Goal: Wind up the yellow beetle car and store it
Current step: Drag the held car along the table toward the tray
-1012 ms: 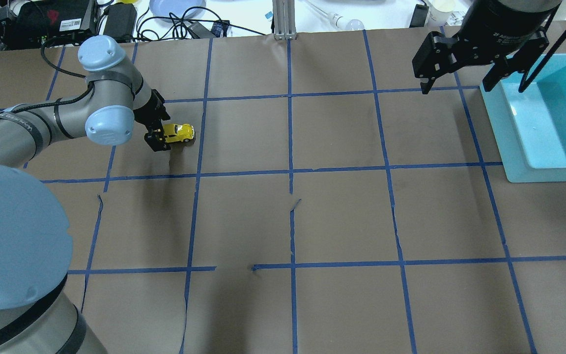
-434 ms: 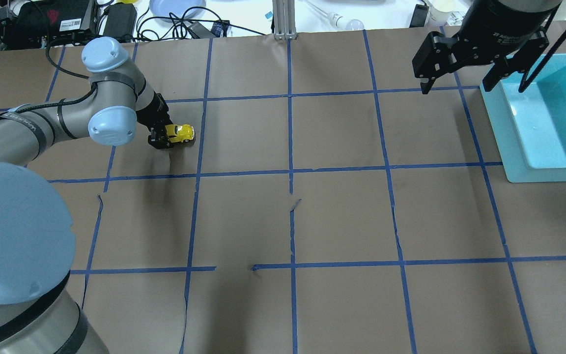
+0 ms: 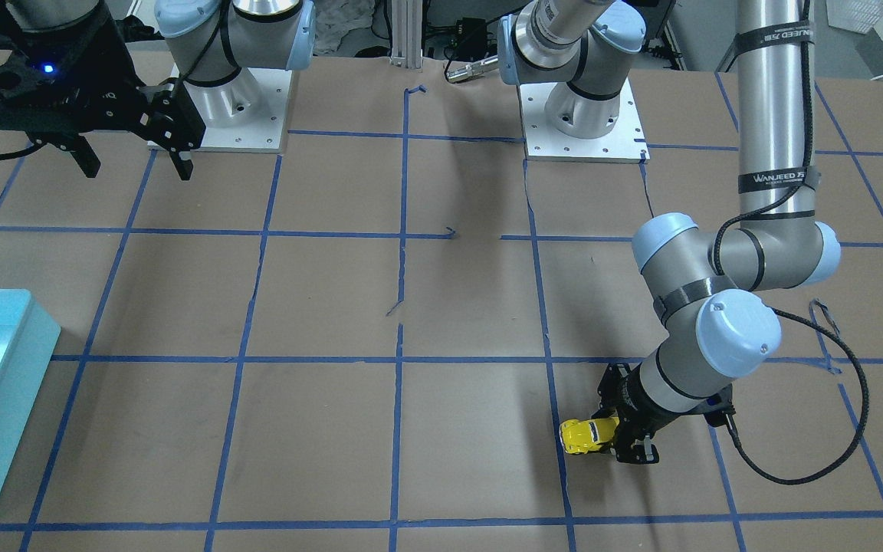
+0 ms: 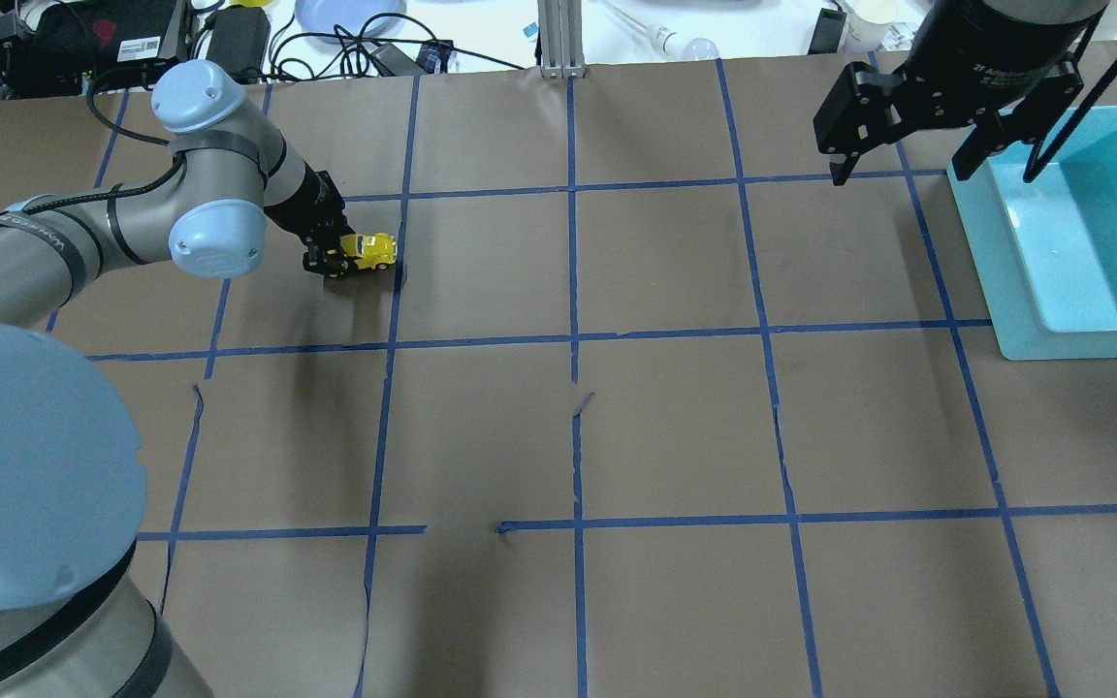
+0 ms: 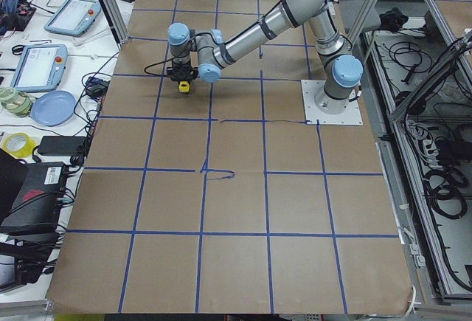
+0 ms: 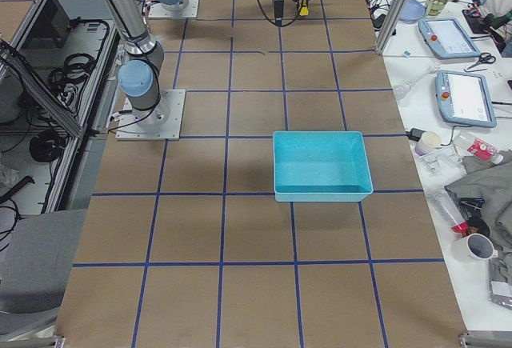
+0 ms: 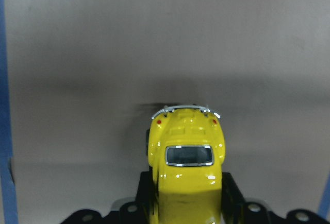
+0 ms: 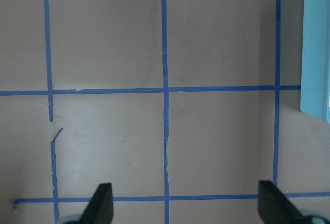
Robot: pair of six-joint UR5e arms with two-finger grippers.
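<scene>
The yellow toy car (image 4: 367, 250) sits in the upper left of the overhead view, on a desk (image 4: 675, 427) covered in brown paper and marked into squares with blue tape. The left arm (image 4: 83, 242) reaches in low from the left edge, and its jaws are closed narrowly on the car's sides. In the left wrist view the black jaws grip the car at the bottom centre of the frame. Its small rear window, two red lights and silver bumper point up the frame, away from the camera. The car's free end lies just beside a vertical tape line. Whether the wheels touch the paper cannot be told.

The right arm (image 4: 995, 39) hangs in the upper right of the overhead view with its jaws spread wide and holding nothing. In the right wrist view the two tips show in the bottom corners, far apart, with bare paper between them. A light blue bin (image 4: 990, 252) stands at the right edge of the overhead view, well apart from the car.
</scene>
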